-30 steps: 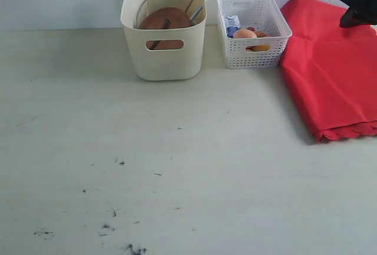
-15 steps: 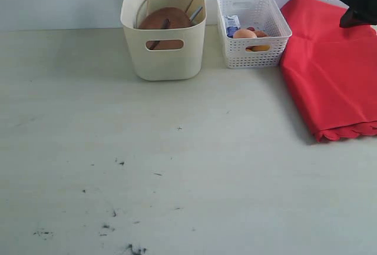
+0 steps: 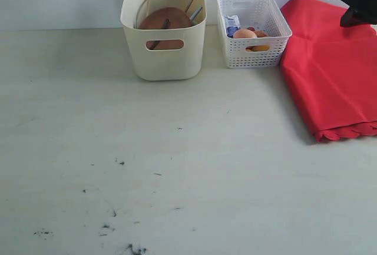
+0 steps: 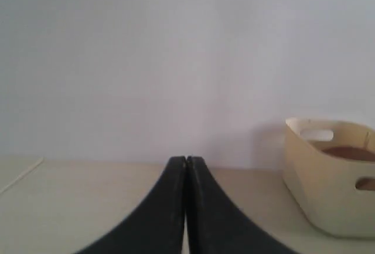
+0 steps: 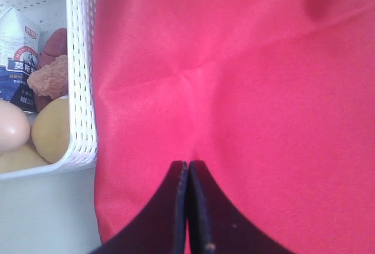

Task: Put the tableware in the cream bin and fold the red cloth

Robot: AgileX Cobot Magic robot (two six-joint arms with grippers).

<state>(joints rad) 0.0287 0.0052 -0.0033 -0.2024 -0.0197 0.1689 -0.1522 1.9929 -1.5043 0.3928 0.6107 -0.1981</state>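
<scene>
My right gripper [image 5: 188, 170], fingers pressed together, hangs over the large bright red fabric cloth [image 3: 330, 72] at 2 o'clock. I see my left gripper [image 4: 186, 169] also closed, holding nothing.

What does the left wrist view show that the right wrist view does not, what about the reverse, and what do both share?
Only the left wrist view: the cream bin with a brown plate inside, and a pale wall. Only the right wrist view: the red cloth beside the white basket holding an egg. Both: a shut black pincer, the left pincer in one, the right pincer in the other, and the pale table.
</scene>
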